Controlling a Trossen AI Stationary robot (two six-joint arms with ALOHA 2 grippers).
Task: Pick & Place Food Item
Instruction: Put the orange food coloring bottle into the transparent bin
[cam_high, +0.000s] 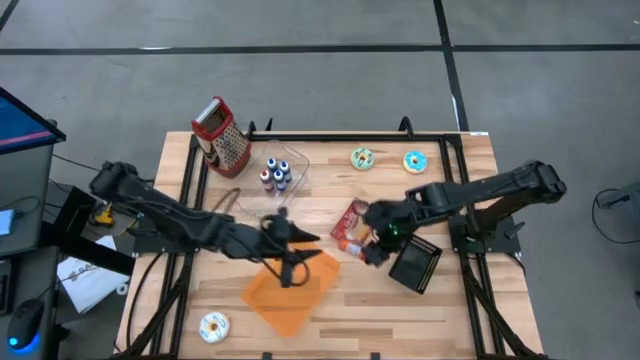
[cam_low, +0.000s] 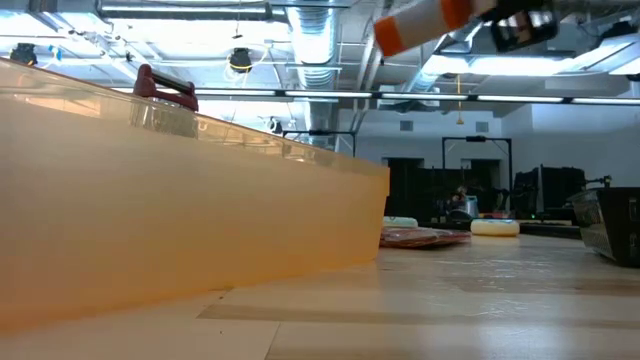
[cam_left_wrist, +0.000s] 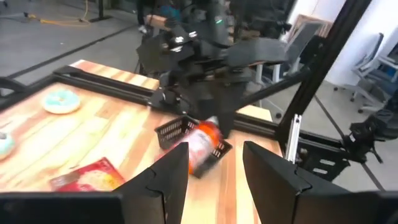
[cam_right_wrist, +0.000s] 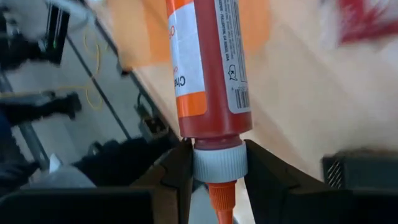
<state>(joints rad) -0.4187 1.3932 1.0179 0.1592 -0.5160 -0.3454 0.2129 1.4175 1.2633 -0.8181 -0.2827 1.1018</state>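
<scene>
An orange-red sauce bottle (cam_right_wrist: 208, 62) with a white label and a pale cap hangs in the air, my right gripper (cam_right_wrist: 214, 158) shut on it. In the low view the bottle (cam_low: 420, 25) shows high above the table. In the left wrist view the bottle (cam_left_wrist: 202, 142) is over a black mesh basket (cam_left_wrist: 171, 129). My left gripper (cam_left_wrist: 214, 155) stands open with nothing between its fingers, above an orange tray (cam_high: 290, 290) at the table's near middle. My right gripper (cam_high: 372, 245) is right of the centre. My right gripper pinches the bottle's pale cap (cam_right_wrist: 216, 163) between its two fingers, one on each side. The bottle's body sticks out beyond the fingertips and the nozzle (cam_right_wrist: 221, 202) points back toward the wrist. The bottle is lifted clear of the table, lying nearly level.
A red food packet (cam_high: 350, 222) lies near the centre and the black basket (cam_high: 415, 262) lies to its right. Two donuts (cam_high: 362, 158) (cam_high: 414, 160) are at the far right and one (cam_high: 214, 326) at the near left. A grater (cam_high: 222, 135) and small bottles (cam_high: 275, 175) stand at the far left.
</scene>
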